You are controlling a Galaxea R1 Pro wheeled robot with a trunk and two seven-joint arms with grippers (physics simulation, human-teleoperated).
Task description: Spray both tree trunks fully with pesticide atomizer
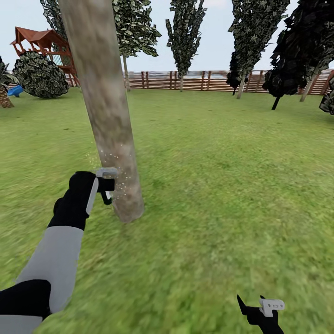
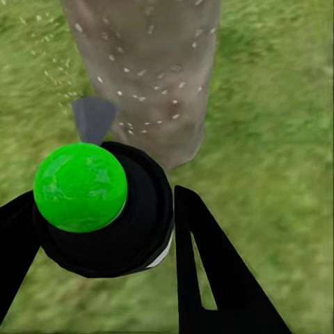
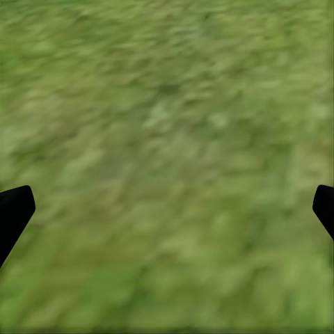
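One thick grey-tan tree trunk (image 1: 104,106) rises from the garden lawn (image 1: 222,176) just ahead on the left. My left gripper (image 1: 105,184) is shut on the pesticide atomizer (image 2: 132,216), a black body with a green ball top (image 2: 80,186) and a grey nozzle (image 2: 94,118) facing the trunk (image 2: 149,62) near its base. Pale pesticide specks (image 1: 118,155) dot the lower bark and hang in the air beside it, and the same specks (image 2: 149,76) show in the left wrist view. My right gripper (image 1: 260,310) is open low over the grass, its gap (image 3: 167,209) holding nothing.
A brown slatted fence (image 1: 208,80) closes the far side. Thin dark columnar trees (image 1: 185,32) stand along it, with a dark leaning tree (image 1: 301,51) at right. A round bush (image 1: 39,76) and a red-roofed play structure (image 1: 41,41) stand far left. Grass spreads to the right.
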